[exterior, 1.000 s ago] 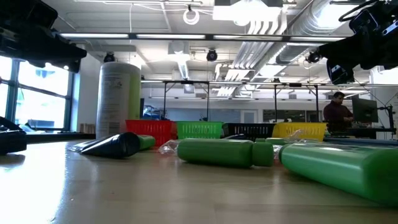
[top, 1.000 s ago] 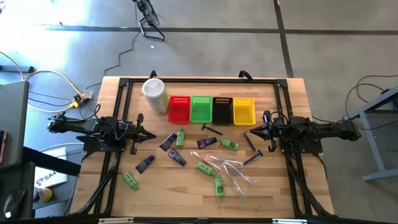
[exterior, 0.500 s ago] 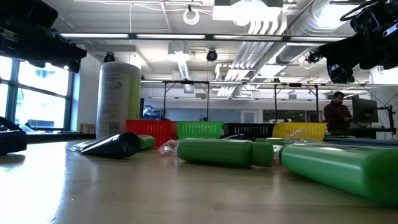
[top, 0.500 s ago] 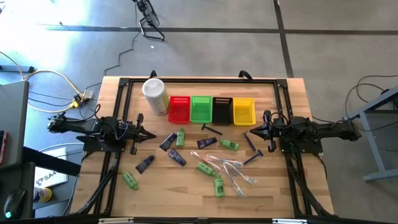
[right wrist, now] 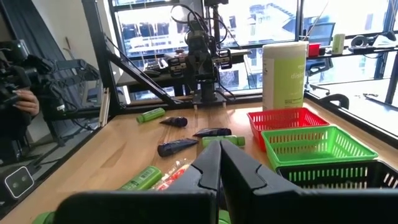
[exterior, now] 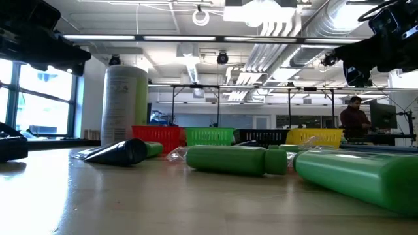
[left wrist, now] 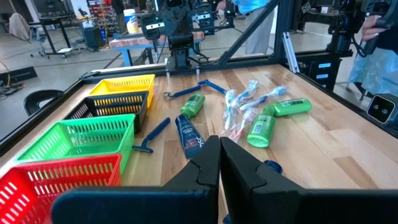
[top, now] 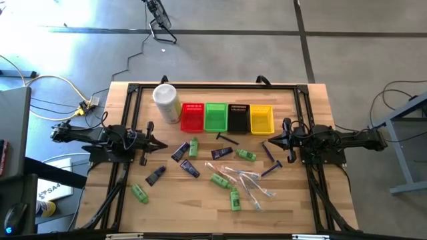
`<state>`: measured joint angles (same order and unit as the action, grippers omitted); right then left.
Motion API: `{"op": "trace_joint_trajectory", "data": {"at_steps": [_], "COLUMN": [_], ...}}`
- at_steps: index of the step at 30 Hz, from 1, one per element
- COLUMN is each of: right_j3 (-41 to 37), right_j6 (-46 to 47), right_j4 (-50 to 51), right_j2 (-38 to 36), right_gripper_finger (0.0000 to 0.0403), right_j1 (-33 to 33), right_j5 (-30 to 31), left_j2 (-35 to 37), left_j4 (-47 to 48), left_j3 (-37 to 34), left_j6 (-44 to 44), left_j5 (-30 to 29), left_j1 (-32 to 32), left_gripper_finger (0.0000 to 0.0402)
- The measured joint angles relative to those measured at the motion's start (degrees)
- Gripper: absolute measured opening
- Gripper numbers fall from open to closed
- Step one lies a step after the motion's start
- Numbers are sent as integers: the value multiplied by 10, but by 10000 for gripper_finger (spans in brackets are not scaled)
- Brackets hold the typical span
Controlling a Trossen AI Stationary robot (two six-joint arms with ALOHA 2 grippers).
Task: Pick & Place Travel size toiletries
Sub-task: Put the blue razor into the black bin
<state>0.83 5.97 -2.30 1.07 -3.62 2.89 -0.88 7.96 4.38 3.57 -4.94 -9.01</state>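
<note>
the toiletries point(top: 220, 167) lay scattered loose on the middle of the wooden table point(top: 300, 207): green mini bottles point(top: 234, 199), dark tubes point(top: 189, 168), clear-wrapped sticks point(top: 250, 181), and blue razors point(top: 270, 169) toward the right side. none was held. just beyond them sat a row of four baskets, red point(top: 192, 117), green point(top: 215, 117), black point(top: 238, 117), yellow point(top: 261, 119), side by side. no toiletry could be seen in any of them from above, and the left wrist view showed the same. a white canister point(top: 167, 102) stood next to the red basket. the left gripper point(top: 163, 145) sat at the left edge of the pile, fingers pressed together, gripping nothing. the right gripper point(top: 269, 141) sat at the right edge near the razors, fingers likewise pressed together and bare. a person point(exterior: 353, 118) stood in the room behind, well away. judged progress: nothing sorted yet, every pick and place left to do.
</note>
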Motion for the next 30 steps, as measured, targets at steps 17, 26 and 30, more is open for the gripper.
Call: {"op": "trace_joint_trajectory", "data": {"at_steps": [17,26,30], "right_j3": [0,0,0], "right_j6": [3,3,3], "right_j4": [-9,-9,-9], "right_j2": [0,0,0], "right_gripper_finger": [3,3,3], "right_j1": [0,0,0], "right_j5": [-10,-31,-29], "left_j2": [0,0,0], "left_j4": [-18,-19,-19], "left_j3": [-2,-1,-1], "left_j6": [-2,-32,-58], "left_j5": [0,-3,-3], "left_j1": [0,0,0], "left_gripper_finger": [7,7,7]}}
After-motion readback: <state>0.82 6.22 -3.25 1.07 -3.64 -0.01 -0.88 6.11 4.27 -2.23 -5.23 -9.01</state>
